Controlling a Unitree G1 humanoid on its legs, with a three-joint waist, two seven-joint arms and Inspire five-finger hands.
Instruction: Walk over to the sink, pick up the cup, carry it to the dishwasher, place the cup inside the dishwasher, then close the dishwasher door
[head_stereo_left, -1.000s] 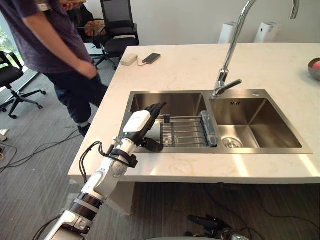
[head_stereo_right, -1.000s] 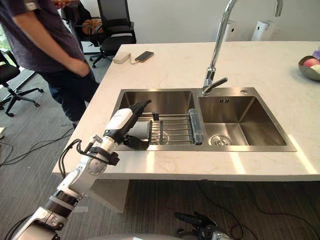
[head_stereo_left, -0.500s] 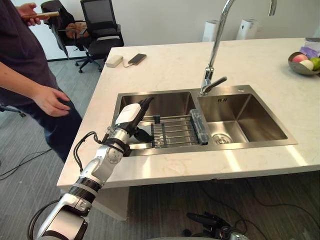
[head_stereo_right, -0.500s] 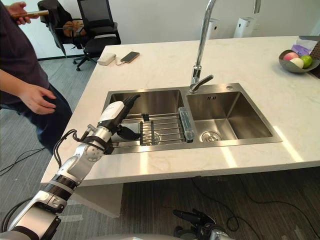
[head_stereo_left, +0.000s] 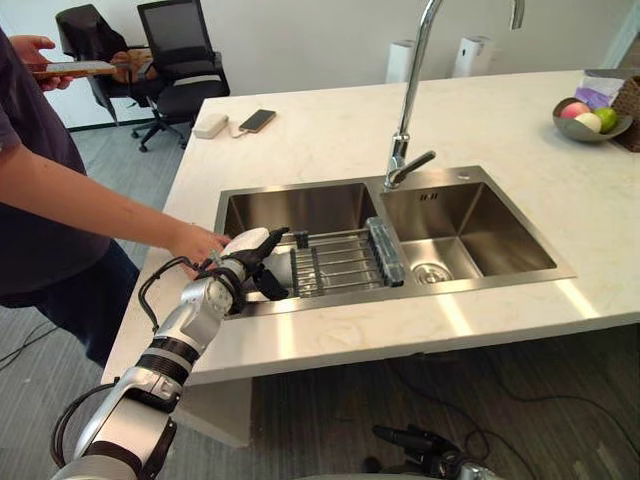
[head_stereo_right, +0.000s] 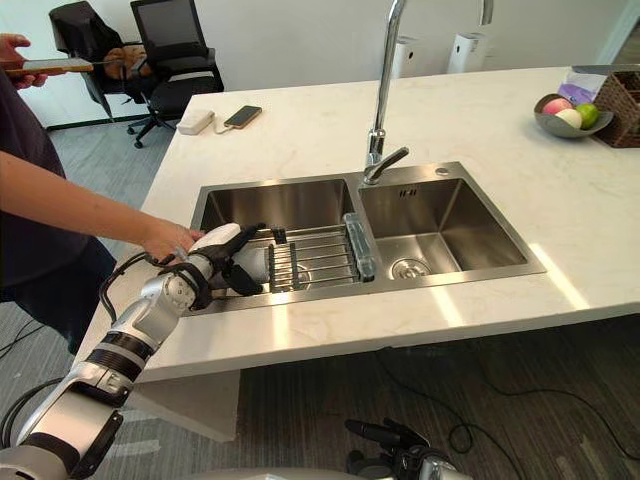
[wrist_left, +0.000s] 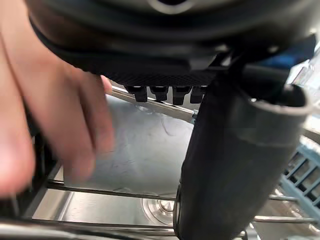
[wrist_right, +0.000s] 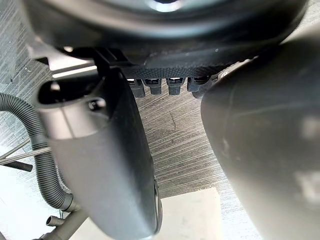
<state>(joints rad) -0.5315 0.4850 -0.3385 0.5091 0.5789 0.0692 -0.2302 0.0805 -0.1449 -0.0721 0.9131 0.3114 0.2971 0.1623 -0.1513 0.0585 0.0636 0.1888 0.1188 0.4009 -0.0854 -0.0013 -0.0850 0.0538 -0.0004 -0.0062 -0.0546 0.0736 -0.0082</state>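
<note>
The left robot hand (head_stereo_left: 249, 252) lies over the near left rim of the sink (head_stereo_left: 484, 240), reaching into the left basin. Its fingers (head_stereo_left: 272, 236) are stretched out and loosely spread, the dark thumb (head_stereo_left: 270, 288) set apart beneath them. The left wrist view gives the same reading: the thumb stands clear and nothing is pinched. The cup (head_stereo_left: 283, 268), a pale one on its side, sits in the gap between fingers and thumb at 3 o'clock from the palm. Whether they touch it I cannot tell.

Just past the cup at 3 o'clock, a wire rack (head_stereo_left: 345, 262) spans the left basin. At 9 o'clock a person's hand (head_stereo_left: 196, 243) rests against the robot hand's back, the arm running off toward 10 o'clock.

The faucet (head_stereo_left: 408, 90) rises at 1 o'clock, behind the divider between the basins. Far across the surface (head_stereo_left: 330, 140) at 12 o'clock lie a phone (head_stereo_left: 258, 120) and a white box (head_stereo_left: 211, 125). A fruit bowl (head_stereo_left: 582, 122) stands well off at 2 o'clock.

The right robot hand (wrist_right: 100, 165) hangs above the floor (wrist_right: 175, 145), its fingers relaxed and empty.
</note>
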